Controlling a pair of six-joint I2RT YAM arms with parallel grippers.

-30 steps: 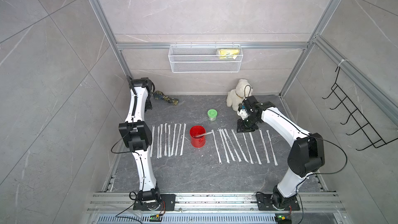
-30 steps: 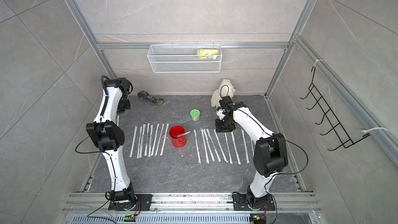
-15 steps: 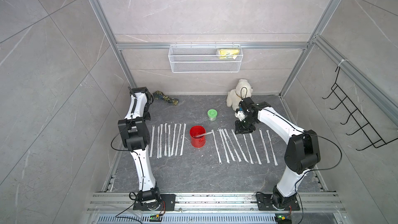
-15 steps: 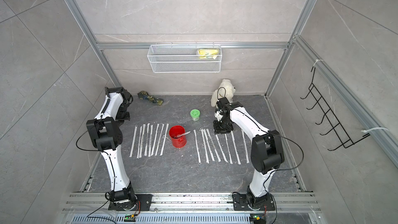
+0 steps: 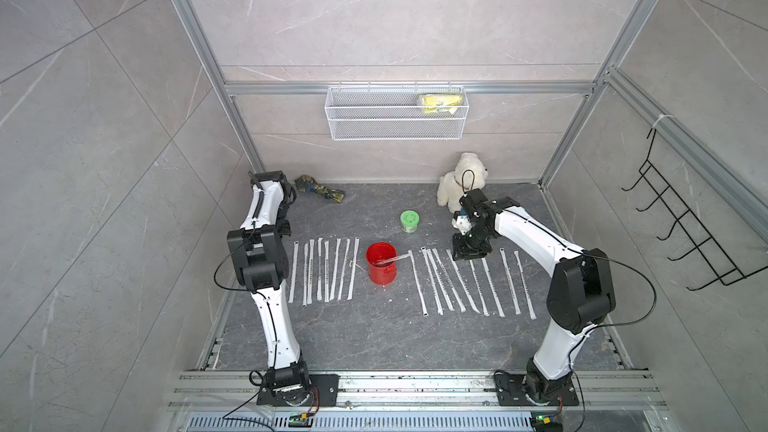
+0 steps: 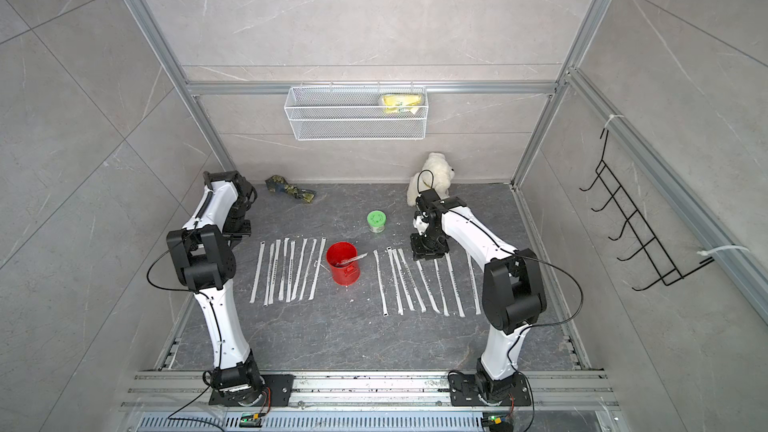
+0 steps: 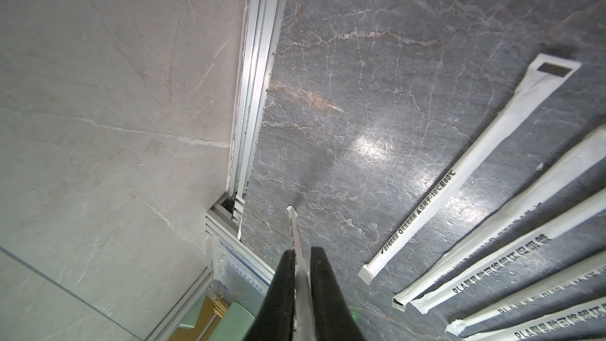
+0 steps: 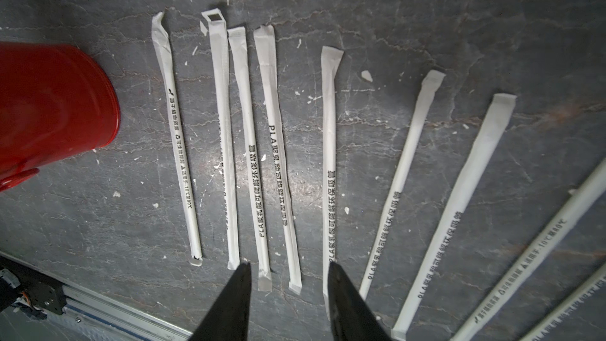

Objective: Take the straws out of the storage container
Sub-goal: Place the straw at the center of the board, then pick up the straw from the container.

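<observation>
The red storage container [image 5: 381,264] [image 6: 343,264] stands mid-floor, and one straw [image 5: 394,259] leans out over its right rim. Several white wrapped straws lie in a row to its left [image 5: 324,272] and several more to its right [image 5: 465,280] [image 8: 246,132]. My left gripper [image 7: 303,249] is low by the left wall [image 5: 284,228], beside the left row. It is just opening to let go of a straw [image 7: 293,227] that sticks out past its tips. My right gripper [image 8: 288,265] [image 5: 469,252] hangs open over the far ends of the right row, holding nothing. The right wrist view shows the container's wall [image 8: 49,103].
A green-lidded jar [image 5: 409,221], a white plush toy [image 5: 461,180] and a camouflage cloth [image 5: 320,192] sit toward the back. A wire basket [image 5: 395,118] hangs on the back wall and a black hook rack [image 5: 685,234] on the right wall. An aluminium rail [image 7: 259,60] edges the floor at left.
My left arm has come down and forward from the back-left corner, bringing its straw toward the floor. My right gripper has barely moved over the right row.
</observation>
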